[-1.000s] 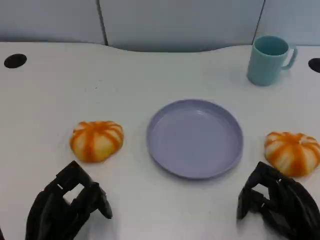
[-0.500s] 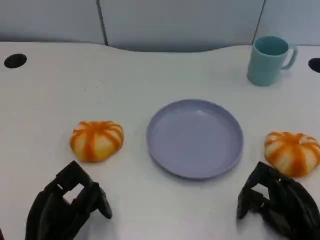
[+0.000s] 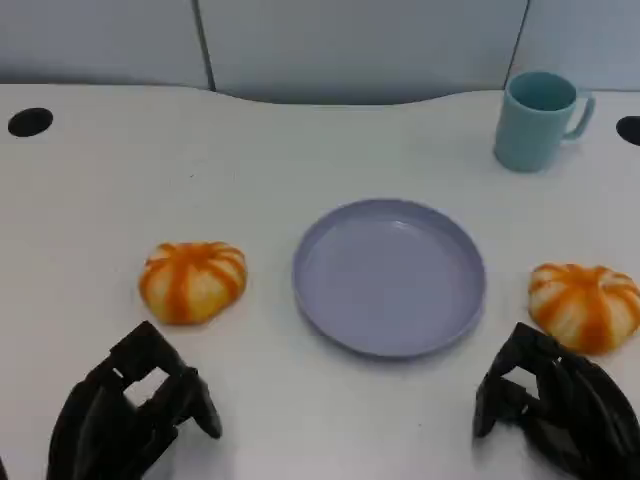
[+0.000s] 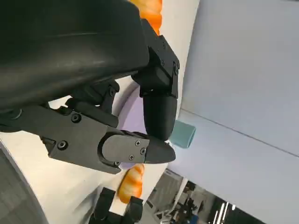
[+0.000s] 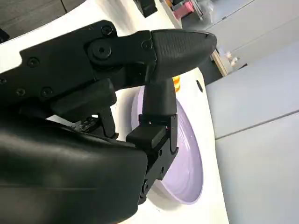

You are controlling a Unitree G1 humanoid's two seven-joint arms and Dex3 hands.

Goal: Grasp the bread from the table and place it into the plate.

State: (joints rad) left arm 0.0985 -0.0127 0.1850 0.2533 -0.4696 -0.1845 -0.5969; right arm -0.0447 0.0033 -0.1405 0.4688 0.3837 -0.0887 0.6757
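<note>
Two orange-and-white striped bread buns lie on the white table. The left bread (image 3: 193, 281) sits left of the empty lilac plate (image 3: 390, 275), and the right bread (image 3: 584, 305) sits right of it. My left hand (image 3: 130, 415) hovers near the front edge, just in front of the left bread, fingers nearly closed and holding nothing. Just in front of the right bread, my right hand (image 3: 555, 410) is empty as well. In the left wrist view the left hand's fingers (image 4: 140, 149) reach toward the plate (image 4: 127, 112). The right wrist view shows the plate (image 5: 187, 158) beyond the right hand's fingers (image 5: 177, 46).
A teal cup (image 3: 540, 120) stands at the back right, well behind the plate. Two dark round holes (image 3: 30, 121) mark the table's far corners. A grey partition wall runs along the back edge.
</note>
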